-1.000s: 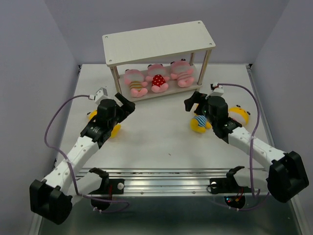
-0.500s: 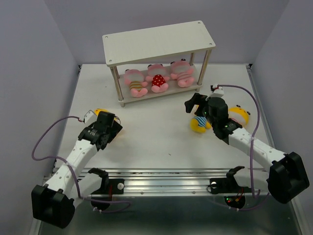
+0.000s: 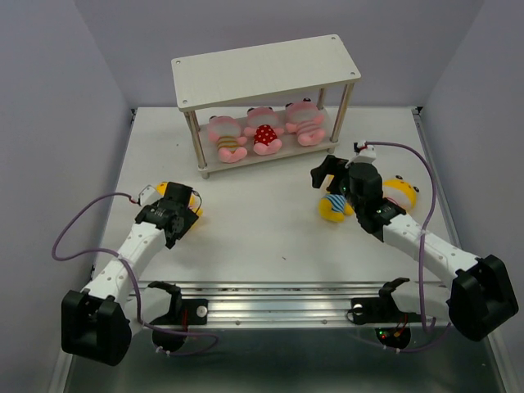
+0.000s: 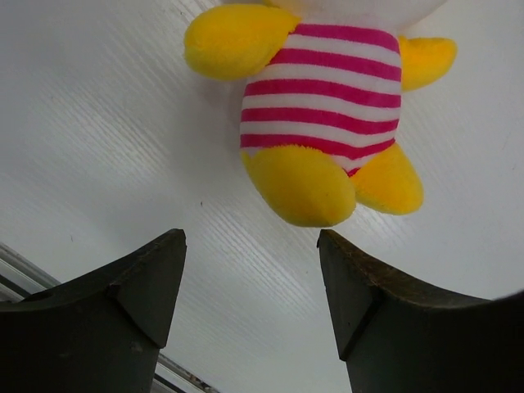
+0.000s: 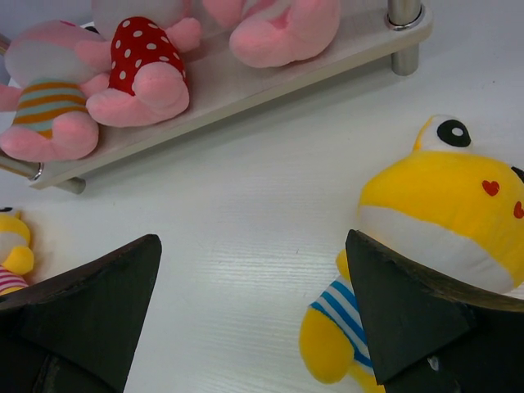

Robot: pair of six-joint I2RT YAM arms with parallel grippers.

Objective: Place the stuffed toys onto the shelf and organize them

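The shelf [image 3: 266,70] stands at the back with three pink stuffed toys on its lower board: a striped one [image 3: 227,137], a red polka-dot one [image 3: 264,135] and another striped one [image 3: 301,123]. My left gripper [image 3: 178,214] is open just above a yellow toy with pink stripes [image 4: 323,115], whose feet lie just ahead of my fingertips [image 4: 147,278]. My right gripper [image 3: 325,176] is open and empty, hovering beside a yellow toy with blue stripes [image 5: 442,205]. A third yellow toy [image 3: 401,192] lies further right, partly behind the right arm.
The shelf's top board is bare. In the right wrist view the lower board [image 5: 246,86] and one leg [image 5: 403,33] are close ahead. The table's metal front rail [image 3: 278,307] runs along the near edge, and the side walls are close.
My left arm has pulled back from the shelf front and dropped to the left over the yellow pink-striped toy. The right arm has barely moved.
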